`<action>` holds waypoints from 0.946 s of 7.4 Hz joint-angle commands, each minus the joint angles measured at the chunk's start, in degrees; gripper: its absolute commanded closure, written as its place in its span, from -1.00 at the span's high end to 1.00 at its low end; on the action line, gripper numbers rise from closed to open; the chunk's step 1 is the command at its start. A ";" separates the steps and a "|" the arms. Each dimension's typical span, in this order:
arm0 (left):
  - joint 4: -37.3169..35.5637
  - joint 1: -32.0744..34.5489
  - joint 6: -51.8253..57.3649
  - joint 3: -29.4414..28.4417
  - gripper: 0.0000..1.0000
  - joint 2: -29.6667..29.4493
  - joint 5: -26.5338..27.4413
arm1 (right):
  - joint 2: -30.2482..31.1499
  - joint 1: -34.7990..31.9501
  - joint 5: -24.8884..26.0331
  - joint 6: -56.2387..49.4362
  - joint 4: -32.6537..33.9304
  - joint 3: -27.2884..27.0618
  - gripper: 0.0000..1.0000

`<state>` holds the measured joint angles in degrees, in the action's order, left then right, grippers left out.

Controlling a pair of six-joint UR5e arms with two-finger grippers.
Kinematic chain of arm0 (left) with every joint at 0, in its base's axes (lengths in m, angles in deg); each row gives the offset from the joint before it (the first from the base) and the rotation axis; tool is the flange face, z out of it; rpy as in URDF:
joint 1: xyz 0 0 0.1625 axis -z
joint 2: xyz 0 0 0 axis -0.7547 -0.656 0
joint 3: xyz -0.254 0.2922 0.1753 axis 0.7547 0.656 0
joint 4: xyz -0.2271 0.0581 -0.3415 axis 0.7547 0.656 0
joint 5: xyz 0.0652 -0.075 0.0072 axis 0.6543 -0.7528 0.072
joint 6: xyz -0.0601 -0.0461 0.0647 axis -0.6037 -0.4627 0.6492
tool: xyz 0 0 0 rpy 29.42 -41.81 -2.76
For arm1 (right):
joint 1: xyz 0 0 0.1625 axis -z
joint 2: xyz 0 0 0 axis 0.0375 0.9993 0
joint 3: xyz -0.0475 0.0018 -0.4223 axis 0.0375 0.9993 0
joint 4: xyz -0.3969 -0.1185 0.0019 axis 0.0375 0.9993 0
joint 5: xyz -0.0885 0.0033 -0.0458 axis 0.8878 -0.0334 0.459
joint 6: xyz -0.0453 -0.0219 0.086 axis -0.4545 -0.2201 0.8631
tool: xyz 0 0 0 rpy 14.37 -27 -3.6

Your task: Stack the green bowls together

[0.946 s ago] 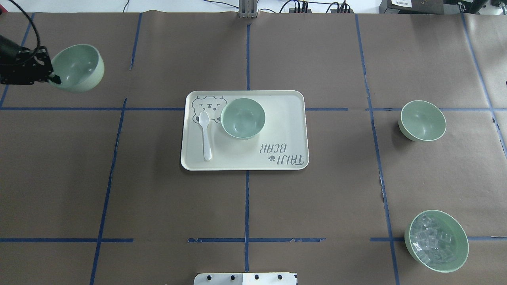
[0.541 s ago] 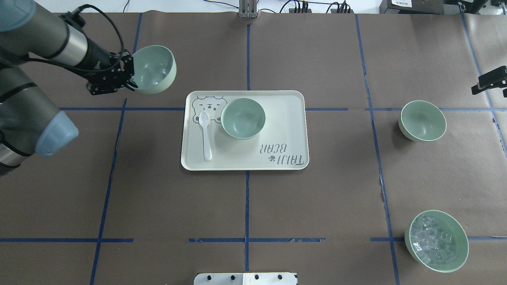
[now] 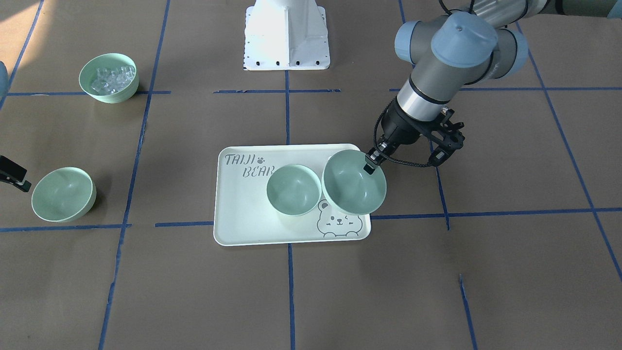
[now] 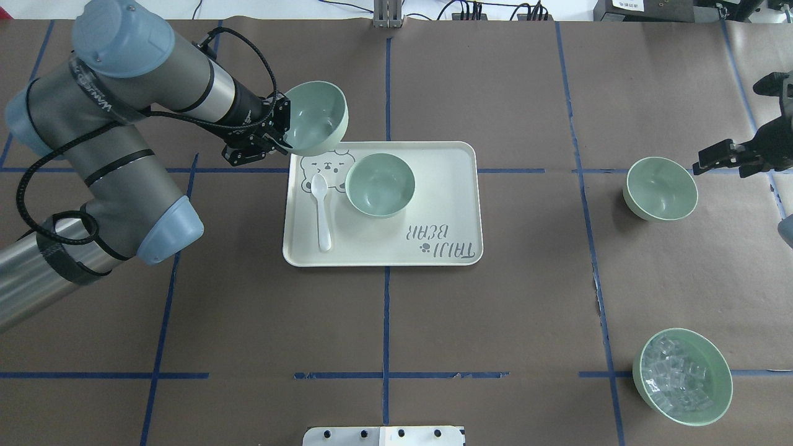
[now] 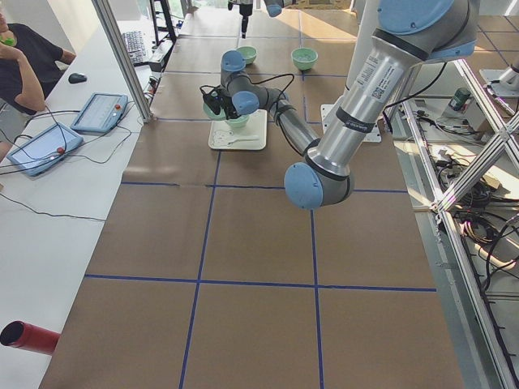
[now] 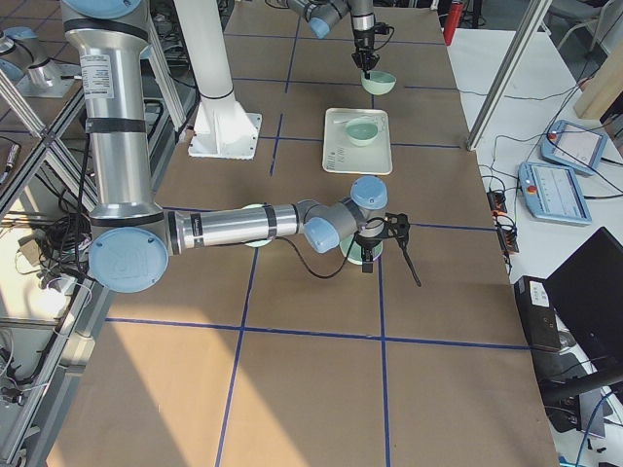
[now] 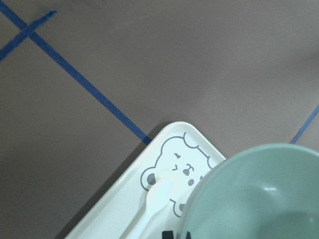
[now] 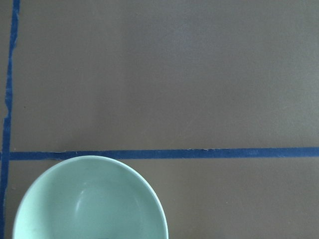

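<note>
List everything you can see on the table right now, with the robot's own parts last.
green bowls: three, mint, empty; held bowl above a tray corner, tray bowl on the tray, right bowl on the table at the robot's right.
ice bowl: one, mint, clear cubes inside, near right of the table.
tray: one, cream, bear print, centre.
spoon: one, white, on the tray.
table: one, brown paper, blue tape lines.
left gripper: shut on the held bowl's rim.
right gripper: beside the right bowl, open.

In front view, the held green bowl (image 3: 354, 187) hides the spoon (image 4: 321, 214).
</note>
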<state>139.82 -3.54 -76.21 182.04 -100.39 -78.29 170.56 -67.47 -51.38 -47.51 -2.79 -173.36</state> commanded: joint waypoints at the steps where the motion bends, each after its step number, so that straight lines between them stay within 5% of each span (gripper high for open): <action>1: -0.07 -1.42 -1.55 -1.32 -1.00 -2.60 1.29 | -0.49 3.70 1.90 3.04 -6.77 5.47 1.00; 2: -0.07 -2.12 -1.55 -2.10 -1.00 -3.30 2.78 | -0.67 5.19 2.08 3.40 -6.87 5.92 1.00; 3: 0.02 -2.30 -1.55 -3.16 -1.00 -4.01 3.23 | -0.67 5.55 1.90 3.49 -6.87 5.93 0.73; 4: 0.02 -2.39 -1.55 -3.17 -1.00 -3.93 3.23 | -0.76 5.47 1.03 3.58 -6.87 5.58 -0.53; 5: 0.02 -3.00 -1.64 -3.25 -1.00 -3.92 3.32 | -0.76 5.47 0.85 2.89 -6.87 5.40 -1.00; 7: 0.02 -4.32 -1.73 -3.78 -1.00 -4.10 4.72 | -0.50 5.21 -0.20 2.53 -7.05 5.40 -1.00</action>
<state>139.83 -7.01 -77.86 178.65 -104.35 -74.36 169.94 -62.16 -51.02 -44.75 -9.70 -167.96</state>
